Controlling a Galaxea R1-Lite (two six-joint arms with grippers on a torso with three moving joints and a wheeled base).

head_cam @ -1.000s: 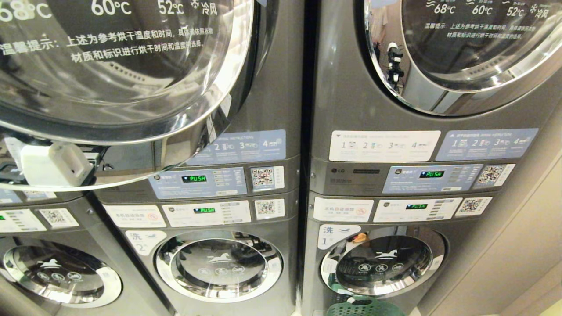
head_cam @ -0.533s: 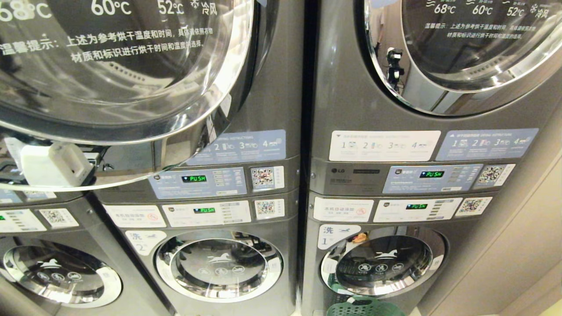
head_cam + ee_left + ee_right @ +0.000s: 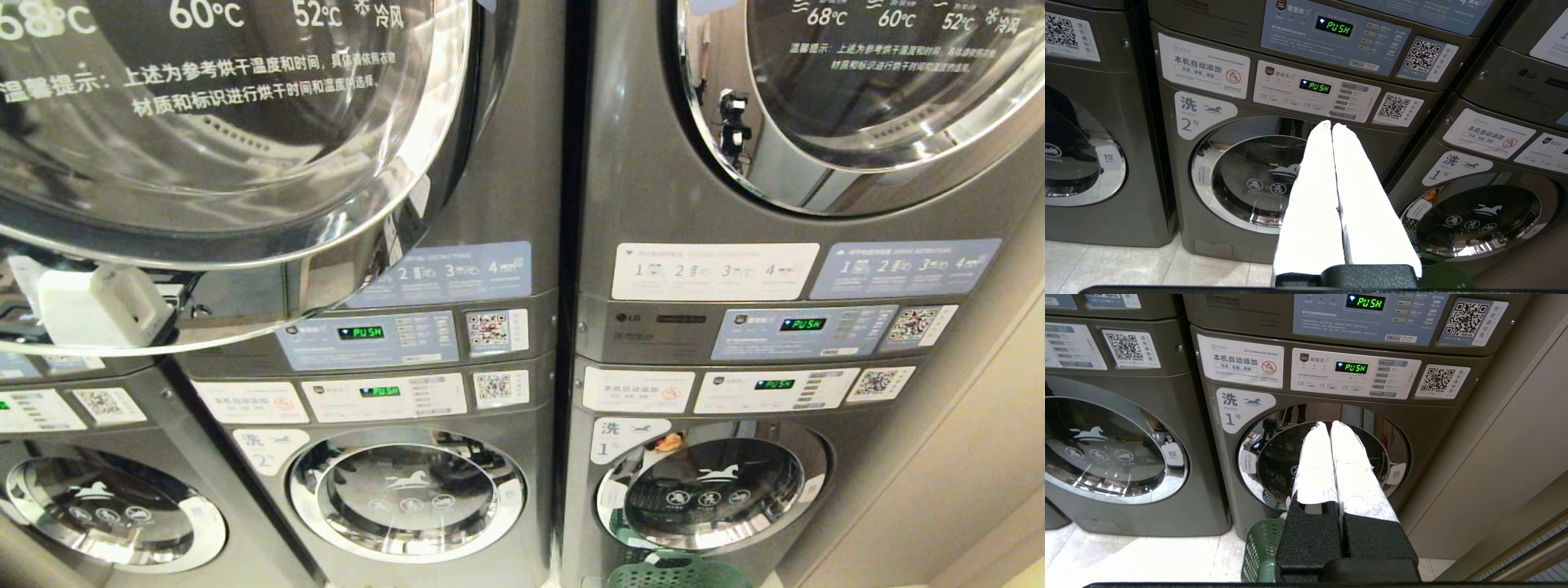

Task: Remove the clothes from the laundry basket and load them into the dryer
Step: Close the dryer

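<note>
- Two grippers, neither holding anything; left gripper (image 3: pixel 1332 125) has its white fingers pressed together, pointing at washer 2 (image 3: pixel 1257 179); right gripper (image 3: pixel 1329 424) likewise pinched shut, aimed at washer 1 (image 3: pixel 1327 457).
- One green laundry basket (image 3: pixel 1259 551) stands upright on the floor, just before washer 1; its contents cannot be seen.
- Only the head view shows the dryer (image 3: pixel 857 82) doors above, one swung open (image 3: pixel 229 131); neither arm appears there.

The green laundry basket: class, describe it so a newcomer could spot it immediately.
Find the right-hand stack of grey machines. At its foot stands washer number 1; the laundry basket sits on the floor before its round door. It is the only green, perforated plastic thing here.
</note>
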